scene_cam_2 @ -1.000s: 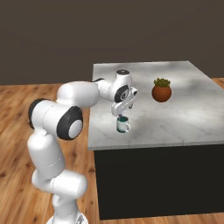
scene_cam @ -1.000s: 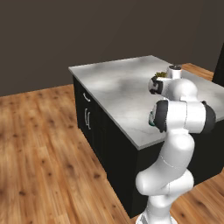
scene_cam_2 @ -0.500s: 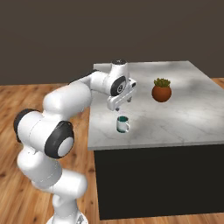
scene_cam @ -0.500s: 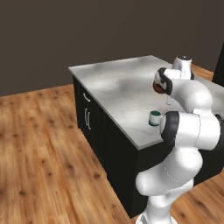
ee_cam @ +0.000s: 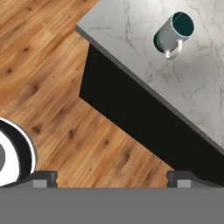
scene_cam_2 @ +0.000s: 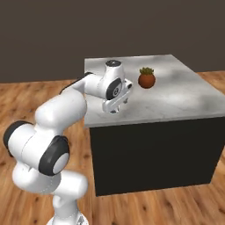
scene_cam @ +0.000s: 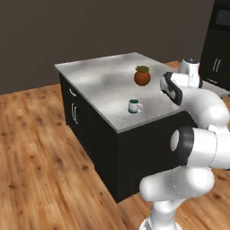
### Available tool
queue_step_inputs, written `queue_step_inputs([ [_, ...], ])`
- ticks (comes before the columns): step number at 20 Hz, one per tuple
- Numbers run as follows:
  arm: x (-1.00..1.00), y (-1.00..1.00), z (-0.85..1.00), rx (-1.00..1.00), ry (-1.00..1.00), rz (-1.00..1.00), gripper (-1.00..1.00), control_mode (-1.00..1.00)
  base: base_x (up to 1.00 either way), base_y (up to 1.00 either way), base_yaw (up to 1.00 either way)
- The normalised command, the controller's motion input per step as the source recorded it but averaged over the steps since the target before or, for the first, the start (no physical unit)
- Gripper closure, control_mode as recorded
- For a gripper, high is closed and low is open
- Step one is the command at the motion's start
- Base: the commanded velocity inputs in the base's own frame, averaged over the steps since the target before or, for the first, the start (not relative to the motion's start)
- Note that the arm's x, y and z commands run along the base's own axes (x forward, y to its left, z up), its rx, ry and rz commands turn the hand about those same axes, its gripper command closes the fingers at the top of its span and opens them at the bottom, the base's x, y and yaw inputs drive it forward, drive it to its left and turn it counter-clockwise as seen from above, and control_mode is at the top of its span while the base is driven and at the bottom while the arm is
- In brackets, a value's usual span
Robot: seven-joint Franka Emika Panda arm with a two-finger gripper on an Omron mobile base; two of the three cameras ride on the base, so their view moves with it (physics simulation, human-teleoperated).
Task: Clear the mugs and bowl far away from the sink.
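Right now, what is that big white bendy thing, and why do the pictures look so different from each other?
The white bendy thing is a robot arm in a pretend computer kitchen. Two cameras ride behind it, one on its left side and one on its right, so both show the same grey marble counter from two sides. The third camera sits on the robot's hand and looks down past its two dark fingers, which is why you see the wooden floor from above.

On the counter stand a small mug, teal inside with a white handle, and a round orange-brown plant pot with a little green plant. The fingers are spread wide open and hold nothing. The mug stands by itself near the counter's edge.
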Motion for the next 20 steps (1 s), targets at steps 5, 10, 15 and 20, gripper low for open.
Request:
queue_step_inputs([
  [5, 0.00, 0.00, 0.00, 0.00, 0.00, 0.00, -1.00, 1.00, -0.85, 0.03, -0.68],
  [10, 0.00, 0.00, 0.00, 0.00, 0.00, 0.00, -1.00, 1.00, -0.64, 0.08, -0.83],
  [15, 0.00, 0.00, 0.00, 0.00, 0.00, 0.00, -1.00, 1.00, -0.63, 0.10, -0.86],
  [20, 0.00, 0.00, 0.00, 0.00, 0.00, 0.00, -1.00, 1.00, -0.64, 0.24, -0.85],
])
